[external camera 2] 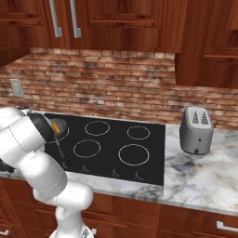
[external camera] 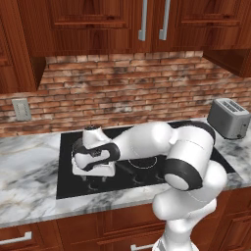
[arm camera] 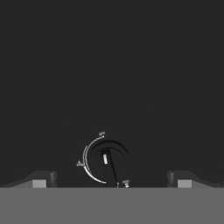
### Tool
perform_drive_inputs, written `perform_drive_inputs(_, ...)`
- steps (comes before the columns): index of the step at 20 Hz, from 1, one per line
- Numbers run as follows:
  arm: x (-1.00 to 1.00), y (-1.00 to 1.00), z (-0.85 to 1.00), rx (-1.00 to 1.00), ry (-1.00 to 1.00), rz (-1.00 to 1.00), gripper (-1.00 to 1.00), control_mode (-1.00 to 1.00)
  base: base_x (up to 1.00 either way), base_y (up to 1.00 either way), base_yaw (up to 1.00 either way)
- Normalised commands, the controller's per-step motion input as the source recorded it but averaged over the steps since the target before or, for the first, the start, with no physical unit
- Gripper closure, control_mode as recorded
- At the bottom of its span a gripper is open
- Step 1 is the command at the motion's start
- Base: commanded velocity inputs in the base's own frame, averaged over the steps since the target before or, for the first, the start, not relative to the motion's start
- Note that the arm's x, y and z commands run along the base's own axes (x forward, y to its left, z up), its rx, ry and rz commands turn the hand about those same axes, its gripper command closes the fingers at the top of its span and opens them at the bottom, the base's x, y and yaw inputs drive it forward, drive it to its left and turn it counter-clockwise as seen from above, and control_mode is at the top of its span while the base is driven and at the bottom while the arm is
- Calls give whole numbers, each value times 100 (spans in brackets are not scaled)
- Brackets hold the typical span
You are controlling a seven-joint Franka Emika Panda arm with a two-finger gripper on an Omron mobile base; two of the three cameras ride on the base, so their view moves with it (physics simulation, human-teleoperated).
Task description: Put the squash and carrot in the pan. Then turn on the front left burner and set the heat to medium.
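The arm hides most of the pan (external camera 2: 59, 131); knob (arm camera: 106, 158) labels unreadable.

both base views look forward and down from behind the arm, left one from seven o'clock, right one from five o'clock, sharing the cooktop (external camera: 68, 186) (external camera 2: 148, 153) and toaster (external camera: 228, 118) (external camera 2: 196, 130). the hand view looks close, straight onto a knob (arm camera: 106, 159).

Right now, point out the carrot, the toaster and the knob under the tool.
carrot (external camera 2: 56, 126), right base view, orange body.
toaster (external camera 2: 196, 130), right base view, front face.
knob (arm camera: 105, 158), hand view, white pointer mark.
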Motion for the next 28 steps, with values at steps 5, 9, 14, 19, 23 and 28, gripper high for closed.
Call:
perform_drive_inputs(5, 0, 0, -30, 0, 0, 0, -100, -100, 0, 0, 0)
perform_drive_inputs(9, 0, 0, -13, 0, 0, 0, -100, -100, 0, 0, 0)
perform_drive_inputs(14, 0, 0, -21, 0, 0, 0, -100, -100, 0, 0, 0)
perform_drive_inputs(19, 0, 0, -11, 0, 0, 0, -100, -100, 0, 0, 0)
perform_drive_inputs(23, 0, 0, 0, 0, 0, 0, 100, -100, 0, 0, 0)
perform_drive_inputs(28, 0, 0, 0, 0, 0, 0, 100, -100, 0, 0, 0)
